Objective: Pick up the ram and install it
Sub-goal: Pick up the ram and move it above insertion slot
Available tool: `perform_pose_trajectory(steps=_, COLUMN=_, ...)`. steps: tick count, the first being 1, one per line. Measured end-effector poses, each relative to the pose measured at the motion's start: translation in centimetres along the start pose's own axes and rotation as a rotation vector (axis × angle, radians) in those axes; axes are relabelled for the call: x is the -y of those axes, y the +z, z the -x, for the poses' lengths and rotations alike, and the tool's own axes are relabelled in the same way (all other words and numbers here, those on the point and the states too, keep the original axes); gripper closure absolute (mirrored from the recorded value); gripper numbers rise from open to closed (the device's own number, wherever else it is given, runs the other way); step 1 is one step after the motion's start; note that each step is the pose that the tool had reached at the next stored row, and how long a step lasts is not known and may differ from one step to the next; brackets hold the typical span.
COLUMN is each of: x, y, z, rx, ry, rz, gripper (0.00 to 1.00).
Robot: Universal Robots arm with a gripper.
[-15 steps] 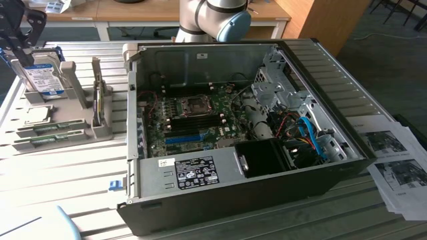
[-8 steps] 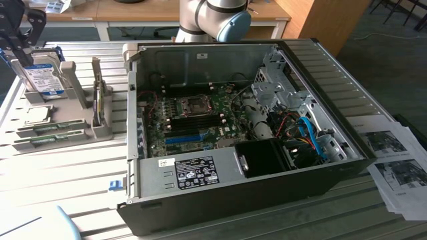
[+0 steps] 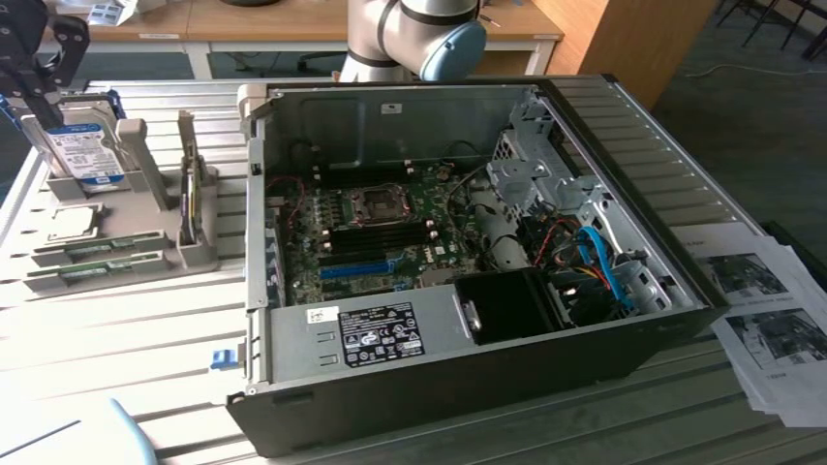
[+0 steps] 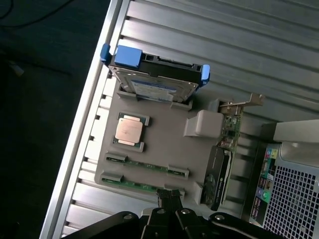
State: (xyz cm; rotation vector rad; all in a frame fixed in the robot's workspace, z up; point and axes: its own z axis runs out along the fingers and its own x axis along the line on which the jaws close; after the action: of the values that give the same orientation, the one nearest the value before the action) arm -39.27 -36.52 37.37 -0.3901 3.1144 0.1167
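Two ram sticks, thin green boards, lie side by side in a grey holder [image 3: 142, 208] at the exterior view's left: one ram stick [image 3: 97, 250] [image 4: 144, 164] and a second [image 3: 97, 275] [image 4: 137, 182] beside it. My gripper [image 3: 43, 114] [image 4: 169, 195] hangs well above the holder, over the end where the ram sticks lie. Its black fingers are shut together with nothing between them. In the wrist view the fingertips overlap the edge of the holder next to the second stick.
The open computer case [image 3: 672, 194] fills the middle, with its motherboard [image 3: 375, 232] and a blue slot [image 3: 355, 268] exposed. The holder also carries a CPU chip [image 4: 128, 130] and an upright expansion card [image 3: 194, 199] [image 4: 222, 164]. Printed papers [image 3: 762, 320] lie to the exterior view's right.
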Motion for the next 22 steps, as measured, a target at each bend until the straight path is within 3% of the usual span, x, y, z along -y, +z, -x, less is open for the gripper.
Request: perform_pose_trajectory(steps=22, x=0.0, y=0.0, z=0.0, rx=-0.015, ry=-0.224, rz=0.0085, gripper=0.91)
